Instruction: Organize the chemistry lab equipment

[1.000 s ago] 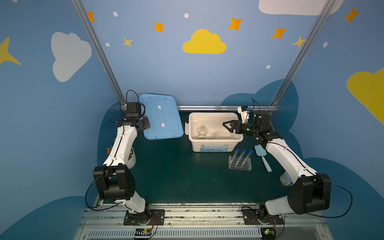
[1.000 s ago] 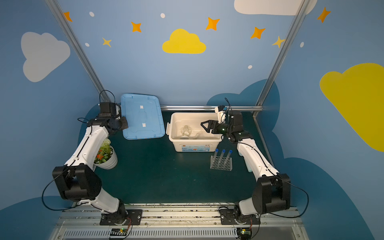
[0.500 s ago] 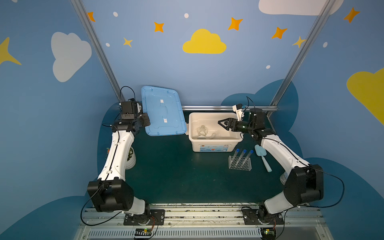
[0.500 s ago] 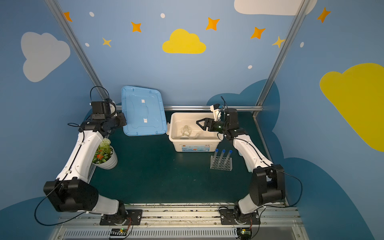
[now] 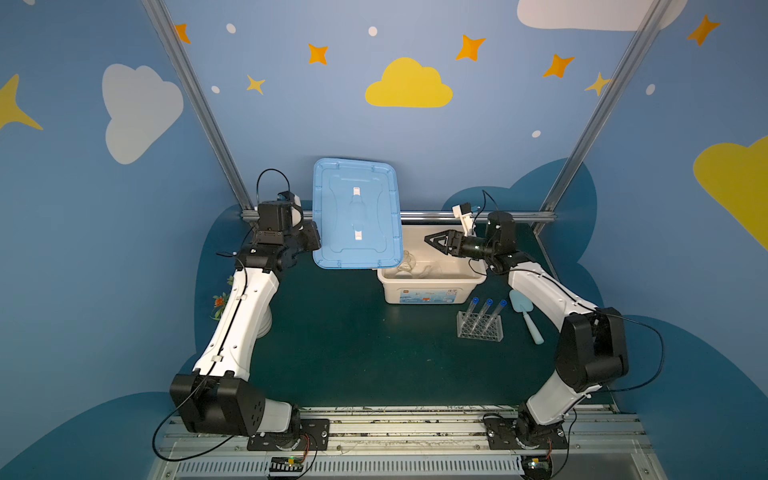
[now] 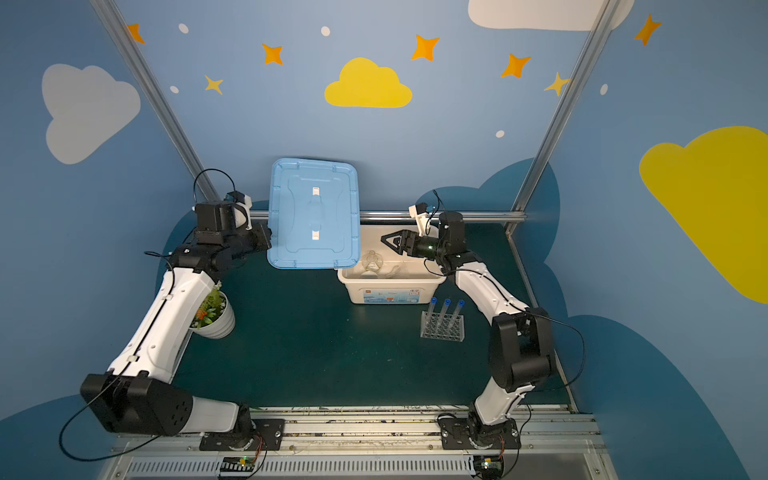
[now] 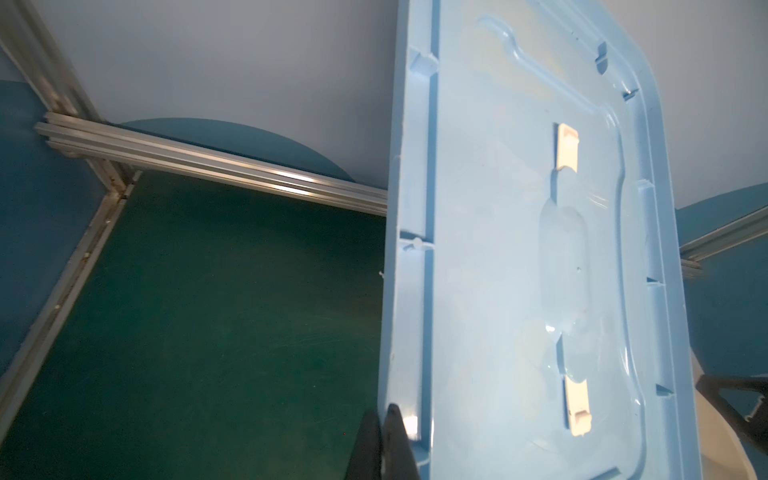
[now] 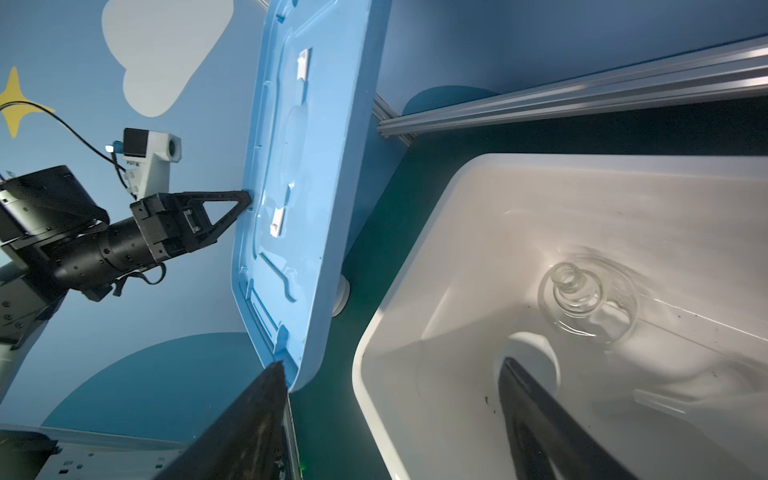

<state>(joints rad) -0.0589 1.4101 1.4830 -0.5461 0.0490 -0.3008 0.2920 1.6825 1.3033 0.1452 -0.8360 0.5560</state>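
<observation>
Beside one white bin (image 5: 430, 293), one rack (image 5: 480, 332) holds three blue-capped tubes (image 5: 484, 311).

Green desk (image 5: 353, 340): white bin (image 5: 428, 293) at rear, clear rack (image 5: 480, 330) near its front. Pale blue scoop (image 5: 527, 318) lies beside the rack. Potted plant (image 6: 216, 322) stands far left.

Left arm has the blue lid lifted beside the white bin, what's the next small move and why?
Probably shift the blue lid sideways until it is squarely over the white bin. The left gripper pinches just one edge, the lid hangs tilted to the bin's left, and the right gripper hovers open over the bin, placed to steady the free edge.
</observation>
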